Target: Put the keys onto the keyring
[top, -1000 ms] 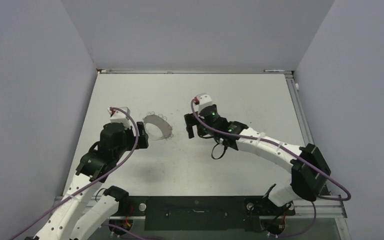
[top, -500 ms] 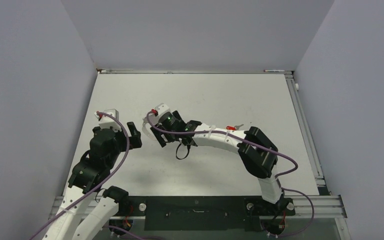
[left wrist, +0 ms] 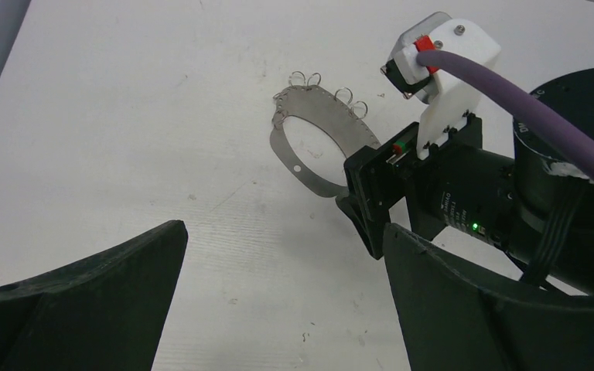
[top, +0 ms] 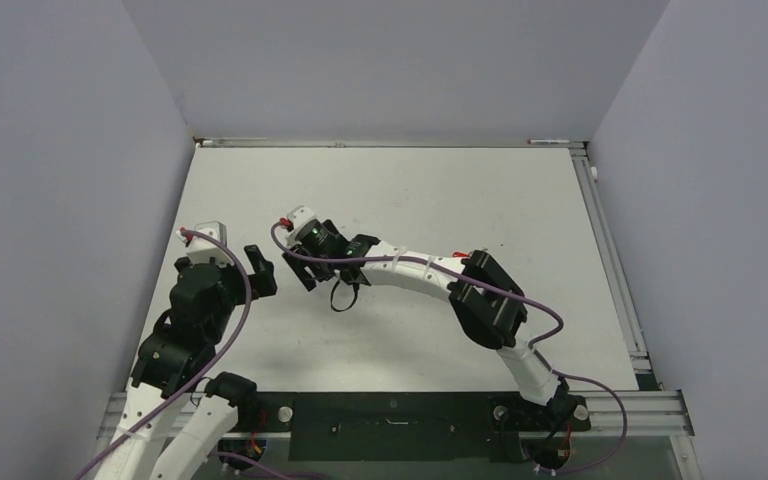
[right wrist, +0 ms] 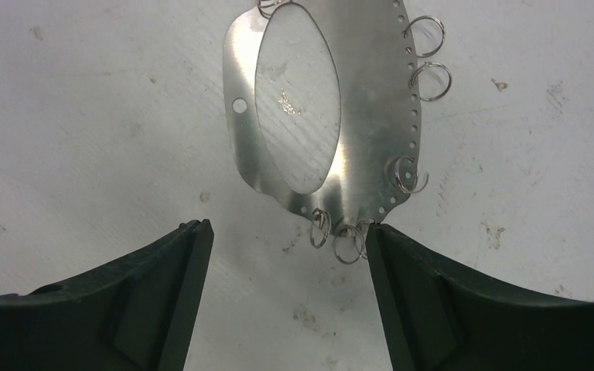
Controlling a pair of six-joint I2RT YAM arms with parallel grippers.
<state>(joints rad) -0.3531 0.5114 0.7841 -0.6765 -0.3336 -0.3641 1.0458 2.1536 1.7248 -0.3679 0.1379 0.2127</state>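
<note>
Table (top: 460, 190): keyring (right wrist: 371, 116) near edge between parted right gripper (right wrist: 286, 230) tips.

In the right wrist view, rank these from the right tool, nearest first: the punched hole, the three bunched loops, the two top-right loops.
1. Three bunched loops, on the keyring end nearest the right tool.
2. Punched hole, left rim.
3. Two top-right loops, far right rim.

the right arm (top: 410, 270) swings left across the desk (top: 410, 190), from right of centre to over the keyring (right wrist: 363, 100), its elbow folding in toward the middle. the right hand (top: 298, 275) now hangs just above the keyring, hiding it from the overhead view, and its jaws draw in a little. the left hand (top: 260, 268) pulls back to the left, away from the keyring.
</note>
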